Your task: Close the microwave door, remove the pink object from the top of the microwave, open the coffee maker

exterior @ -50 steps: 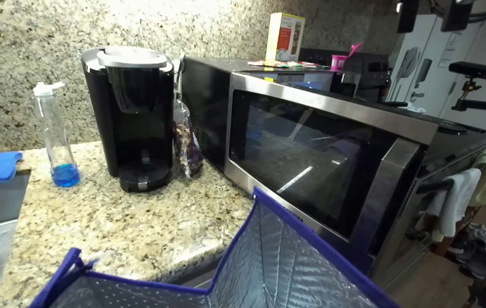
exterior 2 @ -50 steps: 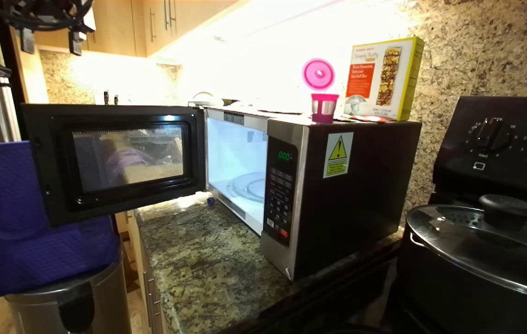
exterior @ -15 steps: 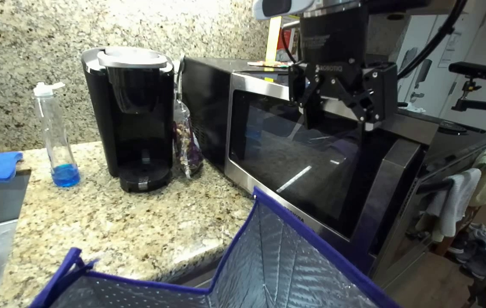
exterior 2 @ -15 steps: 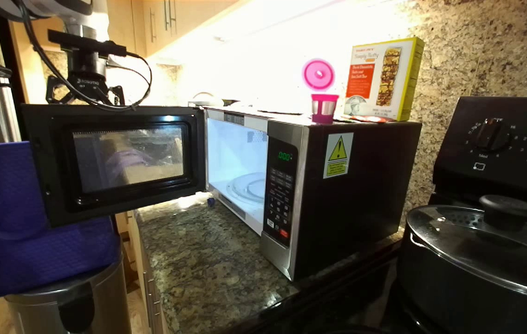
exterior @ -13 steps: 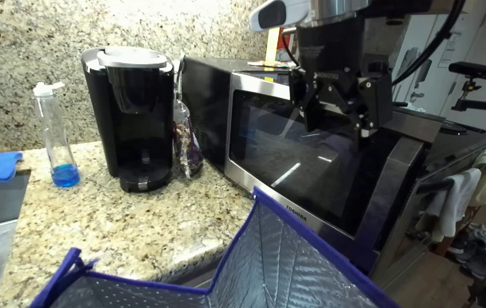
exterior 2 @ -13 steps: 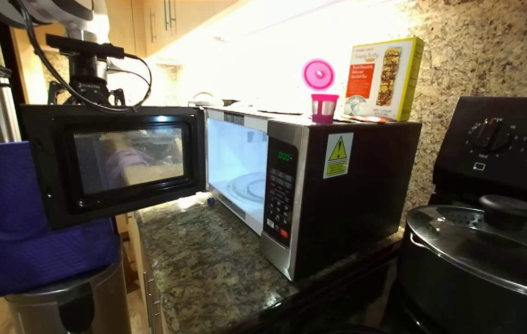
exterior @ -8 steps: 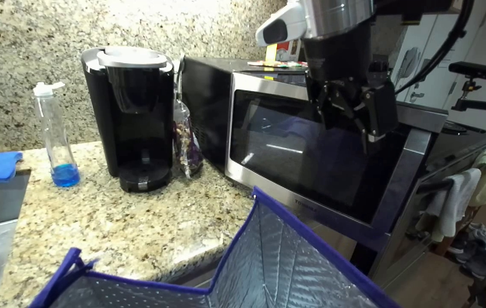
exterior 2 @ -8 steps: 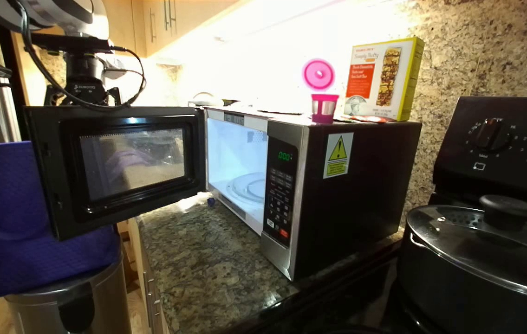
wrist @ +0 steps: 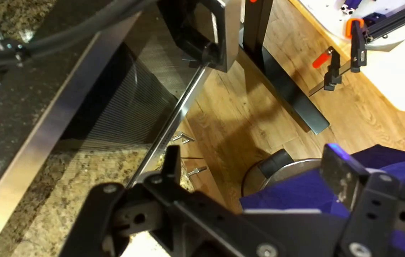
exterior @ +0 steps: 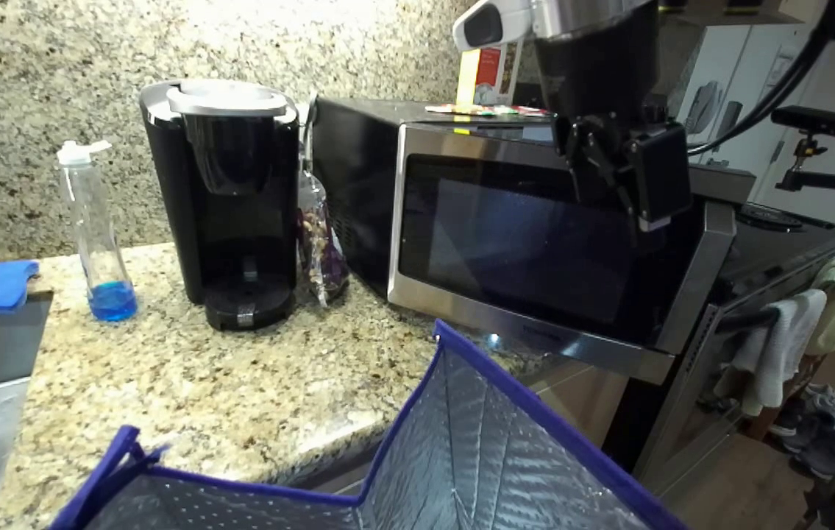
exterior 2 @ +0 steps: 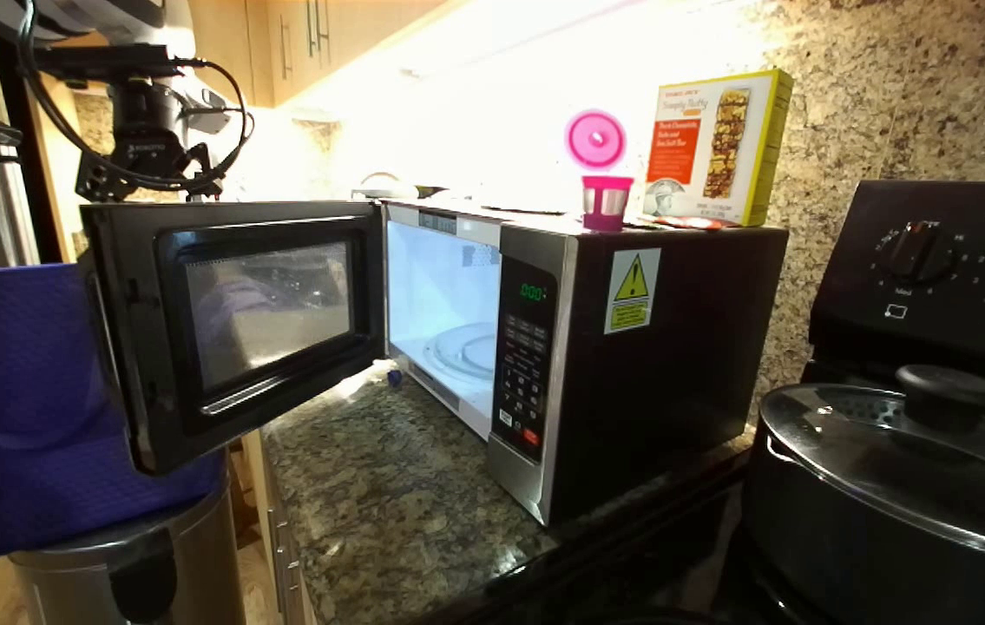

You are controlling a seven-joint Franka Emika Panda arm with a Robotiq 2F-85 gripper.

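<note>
The microwave (exterior 2: 666, 373) has its dark-glass door (exterior: 505, 243) swung partway out; its lit inside shows in an exterior view. My gripper (exterior: 612, 213) points down at the door's outer face, near the handle side. Whether it touches the door I cannot tell. In the wrist view the gripper (wrist: 257, 171) is open, with nothing between its fingers. On top of the microwave stands the pink object (exterior 2: 603, 217), a small cup with its lid flipped up; the arm hides it in an exterior view. The black coffee maker (exterior: 233, 147) stands beside the microwave, lid down.
A purple insulated bag (exterior: 498, 442) gapes in front of the counter, below the door. A food box (exterior 2: 709, 148) stands behind the pink object. A bottle with blue liquid (exterior: 112, 298) and a snack bag (exterior: 321, 250) flank the coffee maker. A lidded pot (exterior 2: 900, 469) sits beside the microwave.
The arm came down to the door's outer side. Over the last second the door has swung partway toward the microwave, with the gripper moving along beside it. The gripper has stayed open.
</note>
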